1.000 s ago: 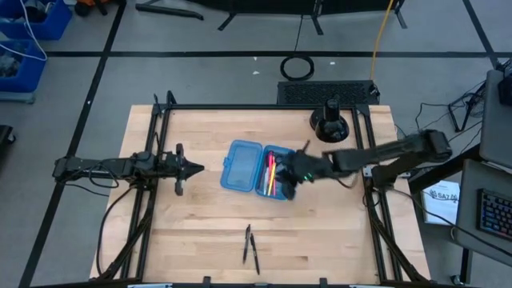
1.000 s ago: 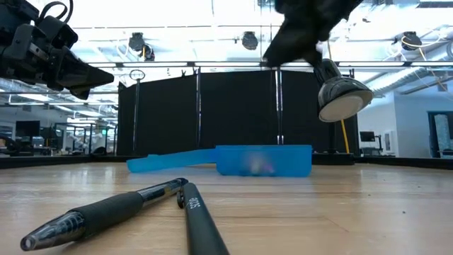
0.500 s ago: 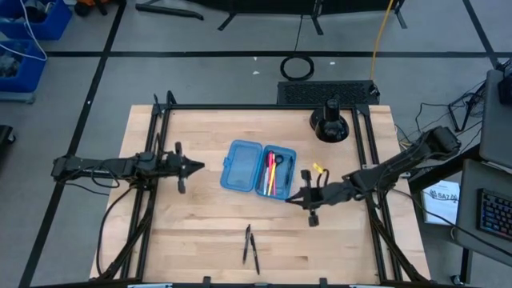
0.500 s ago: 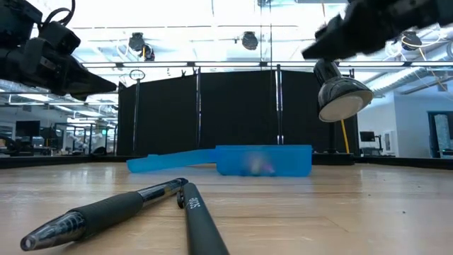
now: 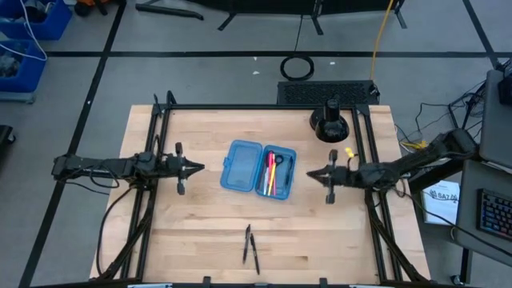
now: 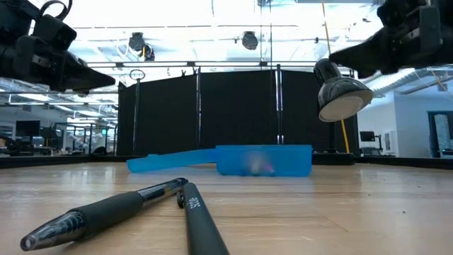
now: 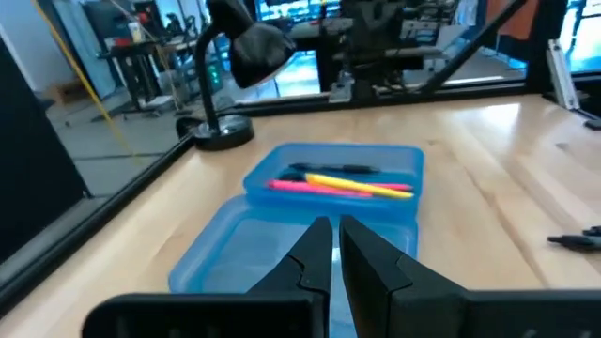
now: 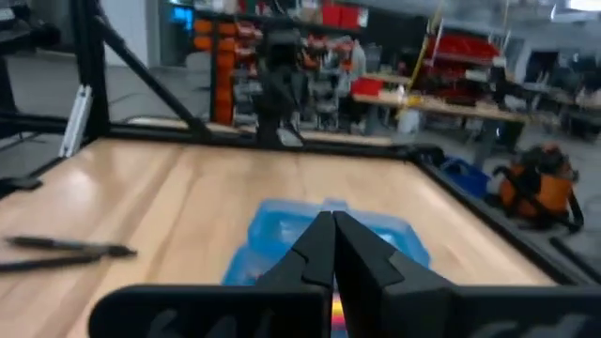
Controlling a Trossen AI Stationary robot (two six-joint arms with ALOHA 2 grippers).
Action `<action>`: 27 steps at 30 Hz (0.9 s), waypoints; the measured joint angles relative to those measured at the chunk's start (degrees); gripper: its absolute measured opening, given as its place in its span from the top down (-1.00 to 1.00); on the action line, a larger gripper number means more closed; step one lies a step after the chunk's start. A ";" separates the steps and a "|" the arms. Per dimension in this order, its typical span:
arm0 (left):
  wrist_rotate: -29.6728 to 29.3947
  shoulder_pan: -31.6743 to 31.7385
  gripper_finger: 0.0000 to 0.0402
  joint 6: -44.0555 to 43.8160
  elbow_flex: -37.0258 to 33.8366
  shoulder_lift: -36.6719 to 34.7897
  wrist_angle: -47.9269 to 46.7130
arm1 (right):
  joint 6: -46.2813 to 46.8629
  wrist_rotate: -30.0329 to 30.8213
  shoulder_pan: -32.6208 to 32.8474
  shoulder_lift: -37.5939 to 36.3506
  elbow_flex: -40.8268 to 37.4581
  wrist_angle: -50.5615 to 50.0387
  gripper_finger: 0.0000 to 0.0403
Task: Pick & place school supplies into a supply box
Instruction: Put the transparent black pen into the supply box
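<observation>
High view: the right hand (image 5: 310,173) has withdrawn from over the supply box (image 5: 258,169) to just beside it, fingers together and empty, indicating a completed drop; two black pens (image 5: 251,246) remain on the surface (image 5: 200,232). Left wrist view: the left hand (image 7: 334,246), fingers nearly together and empty, faces the open box, which holds a yellow pencil (image 7: 362,184), pink pens (image 7: 305,188) and a dark item.
</observation>
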 joint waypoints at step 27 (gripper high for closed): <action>-4.49 -4.42 0.85 6.04 2.77 -0.59 6.36 | -6.91 -31.59 -8.27 -43.95 -1.91 -43.70 1.00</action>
